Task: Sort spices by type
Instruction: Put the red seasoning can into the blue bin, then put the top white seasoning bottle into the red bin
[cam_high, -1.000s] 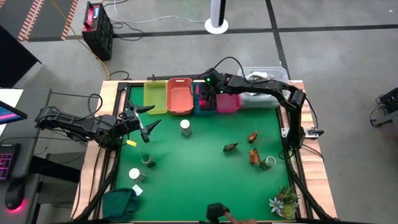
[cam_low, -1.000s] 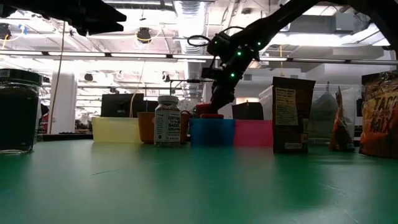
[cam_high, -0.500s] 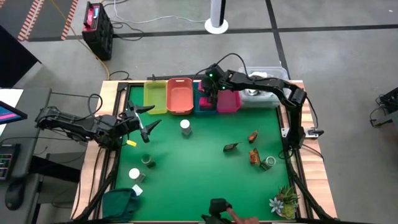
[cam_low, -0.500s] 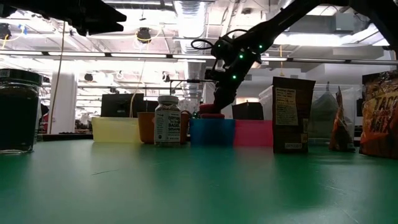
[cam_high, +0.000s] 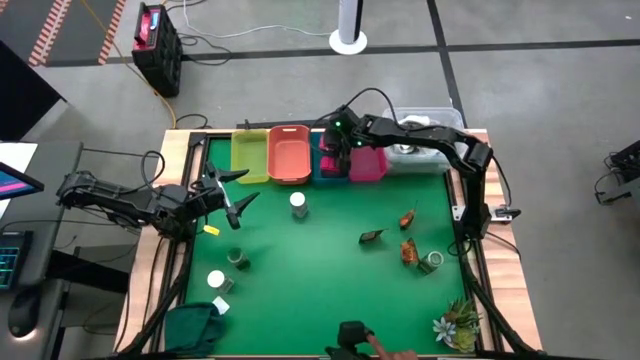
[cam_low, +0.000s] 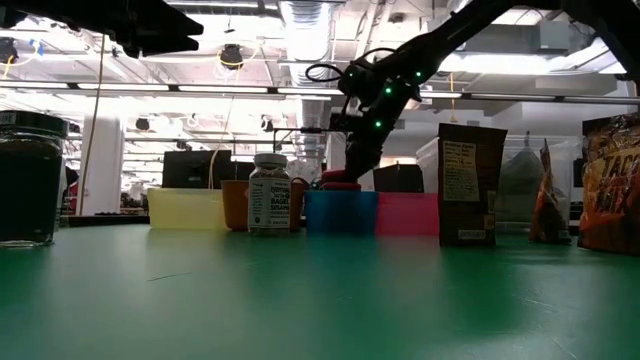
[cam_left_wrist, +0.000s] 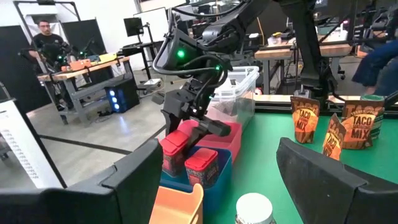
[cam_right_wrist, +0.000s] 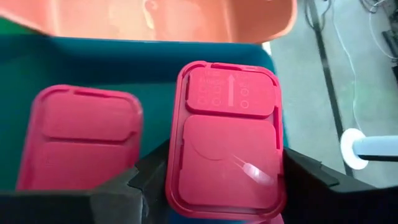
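Observation:
Two pink-red boxy packets (cam_right_wrist: 78, 146) (cam_right_wrist: 225, 146) stand upright in the blue bin (cam_high: 328, 170) at the far edge. My right gripper (cam_high: 337, 150) hangs open over the bin, its fingers (cam_right_wrist: 298, 177) on either side of one packet's lid. It also shows in the left wrist view (cam_left_wrist: 196, 121). My left gripper (cam_high: 235, 195) waits open and empty near the table's left edge. White-capped jars (cam_high: 298, 203) (cam_high: 216, 280), dark green jars (cam_high: 239, 258) (cam_high: 430, 262) and brown-orange pouches (cam_high: 372, 237) (cam_high: 407, 217) (cam_high: 408, 250) stand on the green mat. My right gripper comes from above, pointing down, with one finger close on each side of the red packet's lid (cam_right_wrist: 186, 186). I cannot tell whether the fingers touch it. The packet stands upright in the blue bin.
Yellow (cam_high: 250, 155), orange (cam_high: 288, 155) and pink (cam_high: 366, 165) bins flank the blue one. A clear tub (cam_high: 425, 135) stands at the far right, a spiky plant (cam_high: 458, 322) at the near right, a green cloth (cam_high: 195, 325) at the near left. A person's hand (cam_high: 385, 350) shows at the near edge.
My right gripper has shifted only a little, staying over the blue bin. The red packets have stayed in the bin.

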